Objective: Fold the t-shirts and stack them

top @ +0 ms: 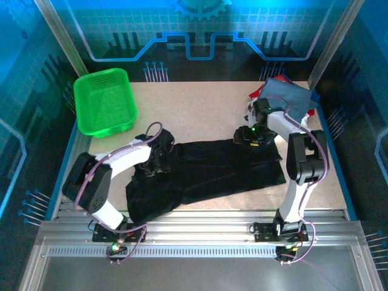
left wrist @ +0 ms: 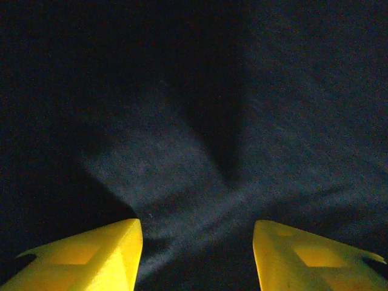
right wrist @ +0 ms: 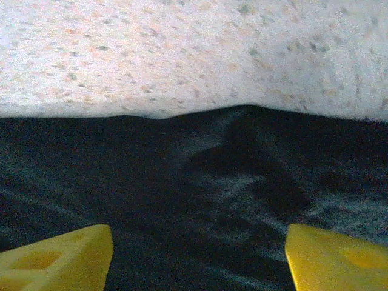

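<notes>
The left gripper hangs spread, its yellow fingertips low over the black t-shirt — whether they touch the cloth is unclear. The right gripper is spread wide too, above the shirt's edge, with the speckled table beyond. From above, the left wrist hides its fingers. Far right, a slate-blue folded tee tops a pile — a red one barely peeks out. A green mesh basket sits far left.
</notes>
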Controlling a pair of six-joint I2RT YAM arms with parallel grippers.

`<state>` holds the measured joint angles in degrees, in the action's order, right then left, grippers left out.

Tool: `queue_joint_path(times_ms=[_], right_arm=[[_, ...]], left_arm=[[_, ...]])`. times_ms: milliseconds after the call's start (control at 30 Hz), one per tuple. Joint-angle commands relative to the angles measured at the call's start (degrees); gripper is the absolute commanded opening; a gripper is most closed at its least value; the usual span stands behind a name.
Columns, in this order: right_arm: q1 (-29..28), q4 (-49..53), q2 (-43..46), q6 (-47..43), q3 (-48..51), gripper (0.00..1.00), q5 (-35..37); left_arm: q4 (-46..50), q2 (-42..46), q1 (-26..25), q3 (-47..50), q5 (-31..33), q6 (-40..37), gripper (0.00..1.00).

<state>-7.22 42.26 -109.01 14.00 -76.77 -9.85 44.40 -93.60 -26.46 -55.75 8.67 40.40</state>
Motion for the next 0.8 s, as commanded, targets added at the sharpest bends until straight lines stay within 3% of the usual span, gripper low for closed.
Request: queue_joint_path(times_ms=[0,300,533,700,767], right_arm=[[-0.77,4.88,-3.25,4.6,-0.41,0.68,4.84],[-1.61,8.82,-4.54,8.13,2.92,0.61,15.73],[-2.33,10.1,-1.75,9.19,6.85,0.62,13.37],[-5.36,11.18,0.4,10.92,10.98,0.64,8.93],[-6.81,11.43,0.89,11.9,12.59,0.64,6.77]], left_arm=[[3.17,-4.87,0.6,-4.75,3.65,2.82,0.49],[2.03,-24.48,6.5,-25.28,6.92,-5.22,0.46],[12.39,-45.75,7.95,-62.72,7.09,-16.39,0.47],[20.26,-60.67,9.86,-89.48,2.91,-17.53,0.48],[19.17,-63.56,10.5,-93.61,-0.6,-17.51,0.51]])
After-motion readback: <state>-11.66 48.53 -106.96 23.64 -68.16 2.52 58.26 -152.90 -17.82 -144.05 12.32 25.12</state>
